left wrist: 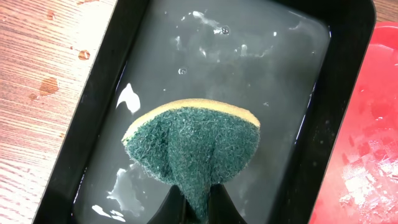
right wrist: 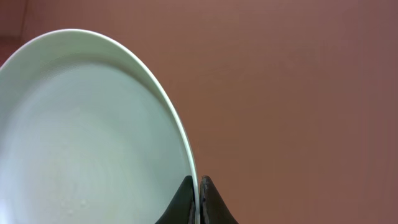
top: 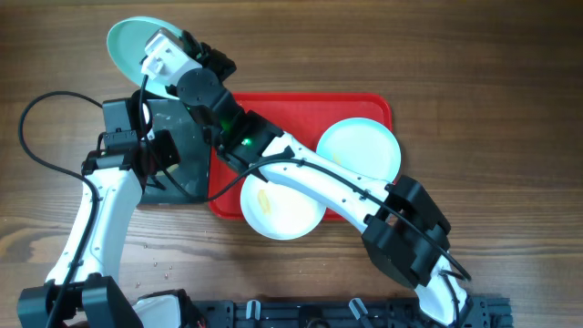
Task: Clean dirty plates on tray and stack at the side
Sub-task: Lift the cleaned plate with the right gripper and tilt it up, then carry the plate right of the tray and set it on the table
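Note:
My right gripper (top: pixel 162 62) is shut on the rim of a pale turquoise plate (top: pixel 127 41) and holds it over the far left of the table; the right wrist view shows the jaws (right wrist: pixel 196 185) pinching the plate's edge (right wrist: pixel 81 143). A second turquoise plate (top: pixel 358 148) lies on the red tray (top: pixel 364 105). A white plate (top: pixel 282 208) with a yellow smear sits at the tray's front edge, partly under my right arm. My left gripper (left wrist: pixel 198 202) is shut on a green sponge (left wrist: pixel 193 140) over the wet black tray (left wrist: pixel 99 93).
The black tray (top: pixel 182 164) lies directly left of the red tray, whose rim shows in the left wrist view (left wrist: pixel 373 137). Water drops dot the wood at the front left (top: pixel 159 264) and beside the black tray (left wrist: pixel 48 85). A black rail (top: pixel 346 314) runs along the front edge.

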`<state>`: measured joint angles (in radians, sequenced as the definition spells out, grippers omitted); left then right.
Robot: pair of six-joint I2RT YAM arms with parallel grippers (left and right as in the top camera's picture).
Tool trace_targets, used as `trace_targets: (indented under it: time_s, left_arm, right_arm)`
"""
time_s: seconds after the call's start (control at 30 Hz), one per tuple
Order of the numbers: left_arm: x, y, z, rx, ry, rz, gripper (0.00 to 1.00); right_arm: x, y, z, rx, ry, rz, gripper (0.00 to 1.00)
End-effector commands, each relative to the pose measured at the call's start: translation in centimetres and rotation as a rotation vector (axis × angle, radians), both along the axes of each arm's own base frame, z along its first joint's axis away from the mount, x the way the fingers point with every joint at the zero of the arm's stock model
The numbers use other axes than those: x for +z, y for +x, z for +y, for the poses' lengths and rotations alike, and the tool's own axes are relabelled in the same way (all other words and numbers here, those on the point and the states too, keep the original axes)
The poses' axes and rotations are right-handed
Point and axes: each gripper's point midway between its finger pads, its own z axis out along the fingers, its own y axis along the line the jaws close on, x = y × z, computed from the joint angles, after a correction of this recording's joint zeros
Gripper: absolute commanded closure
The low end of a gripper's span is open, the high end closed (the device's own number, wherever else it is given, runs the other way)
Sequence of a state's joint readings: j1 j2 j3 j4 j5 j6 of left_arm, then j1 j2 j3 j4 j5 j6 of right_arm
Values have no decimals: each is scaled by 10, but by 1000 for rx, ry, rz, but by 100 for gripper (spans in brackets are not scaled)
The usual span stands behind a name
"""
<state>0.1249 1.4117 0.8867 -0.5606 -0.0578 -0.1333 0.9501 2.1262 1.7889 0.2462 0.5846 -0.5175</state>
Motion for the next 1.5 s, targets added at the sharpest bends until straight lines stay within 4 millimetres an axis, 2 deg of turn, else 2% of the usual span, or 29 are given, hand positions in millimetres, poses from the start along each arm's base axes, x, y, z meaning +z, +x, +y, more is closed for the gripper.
trace_targets:
  time_s: [0.0,0.13,0.2,0.23,0.27,0.37,0.43,0.53,0.6,0.67,0.73,0.8,1.0,1.13,1.23,1.37,1.47]
  left_arm:
    - [7,1,-1,5,-12,-29,96]
    - [7,1,-1,5,-12,-30,96]
    - [7,1,-1,5,-12,-30,96]
    - [7,1,-1,5,-11,-30,96]
    - [7,1,-1,5,-12,-30,96]
    - [7,1,-1,5,-11,-30,96]
    - [7,1,-1,5,-12,-30,96]
    - [7,1,-1,5,-11,-30,96]
    - [7,1,-1,5,-12,-30,96]
    - [7,1,-1,5,-12,-30,96]
    - [7,1,-1,5,-11,-31,96]
    - [7,1,-1,5,-12,-31,96]
    - [7,1,-2,3,-15,-32,96]
    - [7,1,-2,3,-15,-32,96]
    - [7,1,-2,3,-15,-32,96]
    - [8,2,-3,-1,-21,-36,96]
    - [8,3,-5,-6,-30,-40,96]
  right_arm:
    - [-4,8,-2,-34,79,27,96]
    - [-5,8,-3,-39,74,29,96]
    - [-14,12,-8,-68,209,113,96]
    - [-24,15,-13,-87,264,171,96]
    - [-44,19,-19,-94,331,285,96]
    - [-87,24,-27,-51,448,568,96]
    - [-105,25,-33,-2,514,742,96]
    - [-117,25,-44,73,542,895,96]
    - [-112,29,-59,107,565,953,96]
    - [-100,35,-87,89,623,1012,96]
    - [-91,42,-135,-9,643,1046,96]
    - [-92,44,-176,-105,647,1086,96]
    - [-117,46,-295,-378,646,1190,96]
    - [-138,37,-379,-612,632,1228,96]
    - [-147,21,-410,-672,597,1285,96]
    - [-159,-2,-474,-885,547,1301,96]
    - [-171,-10,-496,-946,569,1319,95]
